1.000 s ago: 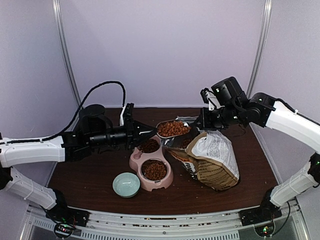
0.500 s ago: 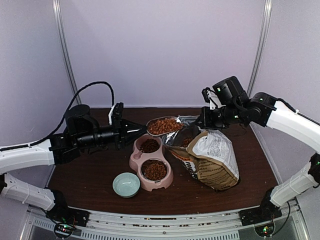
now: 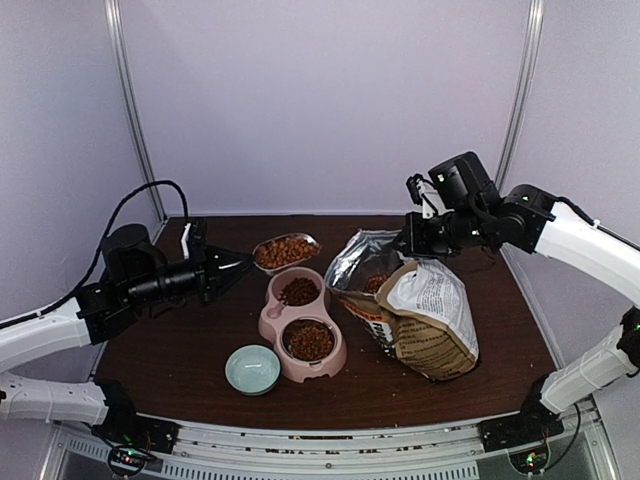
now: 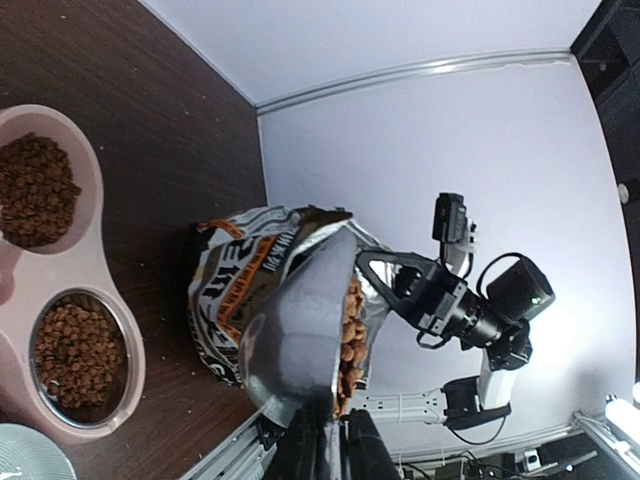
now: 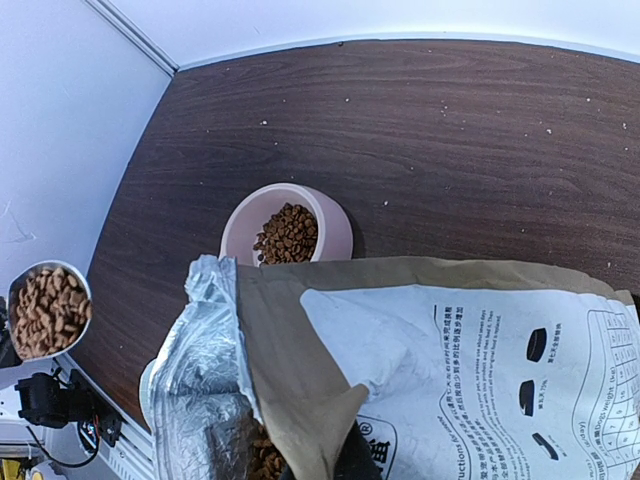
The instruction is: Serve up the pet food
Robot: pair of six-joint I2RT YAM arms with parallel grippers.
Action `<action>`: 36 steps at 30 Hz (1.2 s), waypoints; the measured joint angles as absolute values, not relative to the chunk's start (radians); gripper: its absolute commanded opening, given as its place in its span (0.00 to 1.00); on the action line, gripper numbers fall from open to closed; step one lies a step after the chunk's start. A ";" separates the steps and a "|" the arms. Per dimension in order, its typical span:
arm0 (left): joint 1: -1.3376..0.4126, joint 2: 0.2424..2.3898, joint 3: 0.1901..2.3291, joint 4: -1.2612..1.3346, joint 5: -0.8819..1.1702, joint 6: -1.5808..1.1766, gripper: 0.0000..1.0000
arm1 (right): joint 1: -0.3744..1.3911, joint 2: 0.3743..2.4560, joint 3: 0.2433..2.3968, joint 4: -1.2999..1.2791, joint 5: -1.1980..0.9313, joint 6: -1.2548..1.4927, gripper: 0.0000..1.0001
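At ten o'clock, a scoop (image 4: 295,340) of pet food (image 3: 287,250) was clamped by the left hand (image 3: 238,264); the bag (image 3: 430,320), by the right hand (image 3: 405,244).

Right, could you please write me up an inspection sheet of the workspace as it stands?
Surface: dark wooden table, with a few pale specks.
Job's things: pet food is heaped in a metal scoop. More fills both compartments of the pink double bowl. The open bag leans beside the bowl.
Clutter: small pale green bowl, empty.
Grippers: left gripper is shut on the scoop's handle, holding the scoop off the bowl's far left side. Right gripper is shut on the bag's top edge.
Cables: black cable loops above the left arm, away from the bowls.
Surroundings: pale walls and metal posts; nothing else seen.
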State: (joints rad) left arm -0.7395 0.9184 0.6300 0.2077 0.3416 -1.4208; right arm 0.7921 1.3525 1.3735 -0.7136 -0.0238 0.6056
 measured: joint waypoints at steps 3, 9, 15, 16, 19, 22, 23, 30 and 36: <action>-0.677 0.893 0.572 0.206 0.346 -1.420 0.00 | 0.791 1.353 1.374 -0.714 -0.026 0.606 0.00; -0.591 0.905 0.535 0.155 0.360 -1.392 0.00 | 0.790 1.352 1.374 -0.714 -0.026 0.606 0.00; -0.519 0.968 0.535 0.152 0.390 -1.334 0.00 | 0.790 1.352 1.374 -0.714 -0.026 0.606 0.00; -0.510 0.984 0.535 0.152 0.395 -1.325 0.00 | 0.790 1.352 1.374 -0.714 -0.026 0.606 0.00; -0.493 1.047 0.535 0.150 0.407 -1.284 0.00 | 0.790 1.352 1.374 -0.714 -0.026 0.606 0.00; -0.487 1.105 0.548 0.137 0.416 -1.247 0.00 | 0.790 1.352 1.374 -0.714 -0.026 0.606 0.00; -0.486 1.125 0.558 0.127 0.421 -1.232 0.00 | 0.789 1.352 1.374 -0.714 -0.026 0.606 0.00; -0.483 1.237 0.661 0.053 0.429 -1.131 0.00 | 0.789 1.352 1.373 -0.714 -0.027 0.606 0.00; -0.483 1.311 0.767 -0.056 0.425 -1.036 0.00 | 0.787 1.352 1.373 -0.714 -0.028 0.606 0.00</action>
State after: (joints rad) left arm -0.4831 1.3106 0.7670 -0.0555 0.4252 -1.0363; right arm 0.7872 1.3521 1.3731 -0.7136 -0.0284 0.6060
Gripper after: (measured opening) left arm 0.122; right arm 0.013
